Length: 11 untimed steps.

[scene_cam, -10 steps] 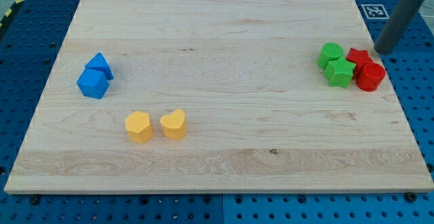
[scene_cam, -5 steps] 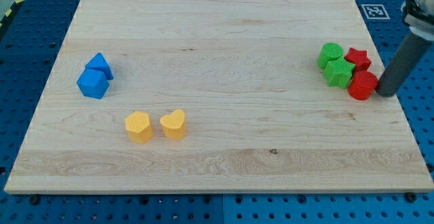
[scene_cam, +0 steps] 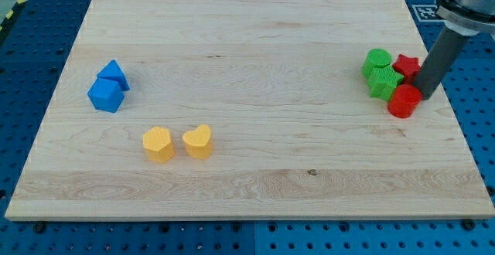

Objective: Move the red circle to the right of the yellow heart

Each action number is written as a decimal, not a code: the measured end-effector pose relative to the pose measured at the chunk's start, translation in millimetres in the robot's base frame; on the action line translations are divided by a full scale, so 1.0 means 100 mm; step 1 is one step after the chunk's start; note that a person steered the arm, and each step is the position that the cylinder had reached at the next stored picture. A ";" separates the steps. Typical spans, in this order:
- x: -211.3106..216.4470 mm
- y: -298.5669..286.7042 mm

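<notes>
The red circle [scene_cam: 404, 101] sits near the view's right edge of the wooden board [scene_cam: 247, 178], just below two green blocks [scene_cam: 380, 73] and a red star [scene_cam: 407, 65]. My tip [scene_cam: 425, 96] is right against the red circle's upper right side. The yellow heart [scene_cam: 198, 141] lies far off at the lower left of the view, with a yellow hexagon-like block [scene_cam: 158, 144] on its left.
Two blue blocks [scene_cam: 108, 86] touch each other at the view's left. A black-and-white marker tag [scene_cam: 427, 11] lies off the board at the top right. The board rests on a blue pegboard surface [scene_cam: 479, 93].
My tip came across from the top right to the red circle's right side, then moved left. The red circle slid left and slightly down, away from the star.
</notes>
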State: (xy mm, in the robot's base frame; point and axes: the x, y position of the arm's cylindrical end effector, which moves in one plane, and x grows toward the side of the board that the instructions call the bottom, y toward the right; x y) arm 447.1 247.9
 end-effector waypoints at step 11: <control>0.82 -1.64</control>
State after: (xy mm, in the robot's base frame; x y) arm 529.3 83.5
